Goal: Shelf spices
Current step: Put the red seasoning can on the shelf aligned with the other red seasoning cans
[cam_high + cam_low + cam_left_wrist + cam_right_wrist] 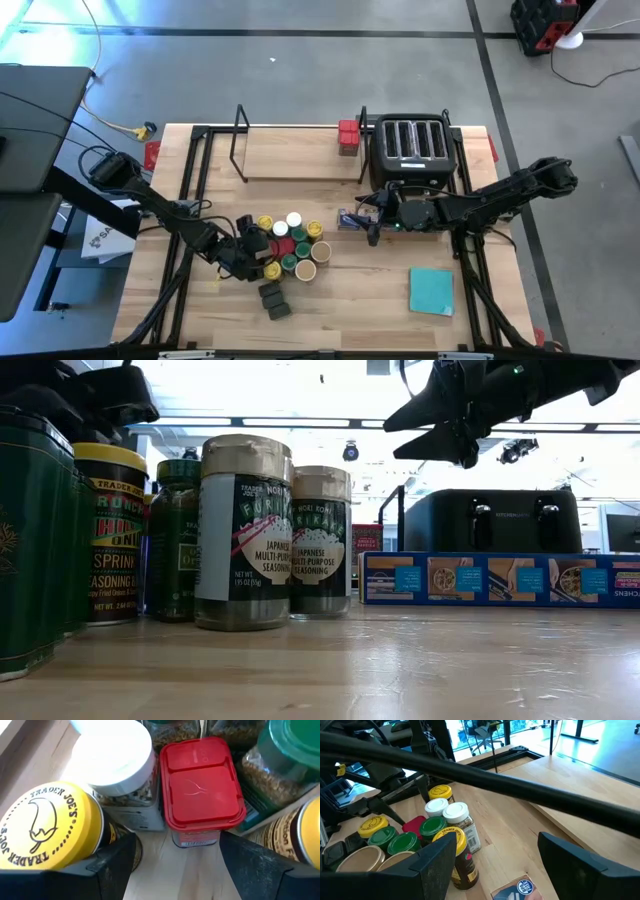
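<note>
The spices (292, 243) stand in a tight cluster of round jars with yellow, green, white and tan lids at the table's middle. One red tin (348, 138) stands on the shelf (300, 150) at the far side. My left gripper (177, 850) is open at the cluster's near left side (255, 258). A red-lidded tin (202, 790) stands upright just beyond the gap between its fingers, which do not reach it. A yellow-lidded jar (45, 827) sits outside one finger. My right gripper (372, 215) hovers open above the table, to the right of the cluster. My left gripper stands with the outer side of one finger (112, 865) close against the yellow-lidded jar's side (107, 832). Whether the finger touches the jar, I cannot tell. The jar stands on the table.
A black toaster (413, 150) stands at the far right beside the shelf. A long blue box (500, 578) lies in front of it, below my right gripper (445, 430). A teal pad (431, 290) lies near right. Dark grey blocks (273, 300) lie near the cluster's front.
</note>
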Action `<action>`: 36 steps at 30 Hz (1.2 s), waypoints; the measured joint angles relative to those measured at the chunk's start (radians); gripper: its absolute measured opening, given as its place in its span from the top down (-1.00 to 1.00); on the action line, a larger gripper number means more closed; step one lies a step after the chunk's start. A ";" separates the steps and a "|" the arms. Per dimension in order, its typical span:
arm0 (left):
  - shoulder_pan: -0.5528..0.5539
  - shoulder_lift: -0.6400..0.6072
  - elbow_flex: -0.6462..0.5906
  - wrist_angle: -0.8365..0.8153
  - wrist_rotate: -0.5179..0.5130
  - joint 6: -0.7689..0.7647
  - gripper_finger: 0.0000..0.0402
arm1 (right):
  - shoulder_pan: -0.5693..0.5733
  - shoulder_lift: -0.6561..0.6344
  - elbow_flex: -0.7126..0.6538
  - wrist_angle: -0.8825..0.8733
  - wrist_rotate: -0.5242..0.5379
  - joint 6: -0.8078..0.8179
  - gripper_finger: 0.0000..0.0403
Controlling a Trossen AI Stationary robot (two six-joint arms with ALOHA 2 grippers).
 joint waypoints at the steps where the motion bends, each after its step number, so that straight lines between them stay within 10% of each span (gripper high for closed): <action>1: 0.001 0.000 0.000 0.006 -0.002 0.000 -0.42 | 0.000 0.000 0.000 0.000 0.000 0.000 -0.36; 15: -0.036 -0.019 0.000 0.052 -0.126 0.018 -0.42 | 0.000 0.000 0.001 0.003 0.000 0.006 -0.36; 36: 0.046 -0.021 -0.141 0.406 -0.053 0.067 -0.42 | 0.000 0.000 0.001 0.006 0.000 0.029 -0.36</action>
